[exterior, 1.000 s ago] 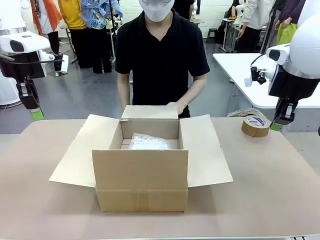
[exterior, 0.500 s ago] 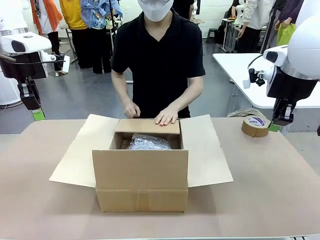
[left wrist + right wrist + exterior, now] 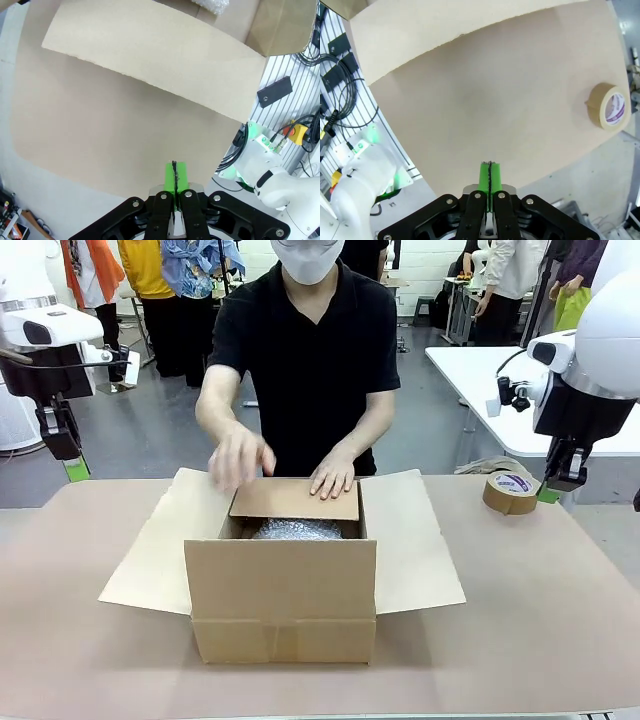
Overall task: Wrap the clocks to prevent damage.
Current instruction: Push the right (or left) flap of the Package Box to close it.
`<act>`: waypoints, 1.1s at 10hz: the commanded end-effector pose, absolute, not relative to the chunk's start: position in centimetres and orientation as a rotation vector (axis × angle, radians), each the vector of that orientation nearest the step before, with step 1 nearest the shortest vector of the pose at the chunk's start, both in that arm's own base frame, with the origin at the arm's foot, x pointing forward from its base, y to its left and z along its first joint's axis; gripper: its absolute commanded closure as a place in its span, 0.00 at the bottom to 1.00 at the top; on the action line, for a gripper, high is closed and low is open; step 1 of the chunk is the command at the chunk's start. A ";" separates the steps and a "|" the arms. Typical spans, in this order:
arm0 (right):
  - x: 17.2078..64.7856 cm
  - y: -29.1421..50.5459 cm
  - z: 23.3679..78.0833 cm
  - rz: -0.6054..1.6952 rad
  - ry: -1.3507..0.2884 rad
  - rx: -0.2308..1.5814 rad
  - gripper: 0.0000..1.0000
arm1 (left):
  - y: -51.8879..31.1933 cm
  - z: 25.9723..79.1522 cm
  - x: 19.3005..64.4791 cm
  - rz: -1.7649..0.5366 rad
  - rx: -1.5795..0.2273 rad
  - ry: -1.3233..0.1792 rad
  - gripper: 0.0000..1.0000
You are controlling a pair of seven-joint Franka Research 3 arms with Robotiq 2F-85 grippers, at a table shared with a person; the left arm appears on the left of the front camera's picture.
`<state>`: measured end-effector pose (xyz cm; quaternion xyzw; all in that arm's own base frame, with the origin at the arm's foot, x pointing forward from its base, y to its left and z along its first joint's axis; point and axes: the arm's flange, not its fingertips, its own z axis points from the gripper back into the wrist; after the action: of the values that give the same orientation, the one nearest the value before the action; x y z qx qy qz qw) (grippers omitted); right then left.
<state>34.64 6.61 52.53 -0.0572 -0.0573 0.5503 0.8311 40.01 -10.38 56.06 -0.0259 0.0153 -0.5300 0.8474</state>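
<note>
Person's hand presses box flap over bubble-wrapped bundle; tape roll near right gripper. It and left gripper clenched empty, well apart from bundle.

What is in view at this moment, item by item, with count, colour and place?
cardboard box: one, brown, middle of the table, side flaps spread open, far flap folded over the opening
bubble wrap bundle: one, clear and silvery, inside the box, partly under the far flap
tape roll: one, tan with a white and purple label, far right part of the table
table: one, light brown top, under it all
person's hands: two, one flat on the far flap, one raised above the box's far left corner
left gripper: one, black with green pads, shut, raised at the table's left side
right gripper: one, black with green pads, shut, raised near the tape roll
</note>
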 end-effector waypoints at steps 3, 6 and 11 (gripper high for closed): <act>34.6 6.5 52.5 1.148 -0.122 -0.125 0.99 | -10.1 56.2 40.0 -1.113 -0.038 0.024 1.00; 34.6 6.5 52.5 1.148 -0.122 -0.125 0.99 | -10.1 56.2 40.0 -1.113 -0.038 0.024 1.00; 34.6 6.5 52.5 1.148 -0.122 -0.125 0.99 | -10.1 56.2 40.0 -1.113 -0.038 0.024 1.00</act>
<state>34.64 6.61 52.53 -0.0572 -0.0573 0.5502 0.8311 40.01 -10.38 56.06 -0.0259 0.0153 -0.5300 0.8475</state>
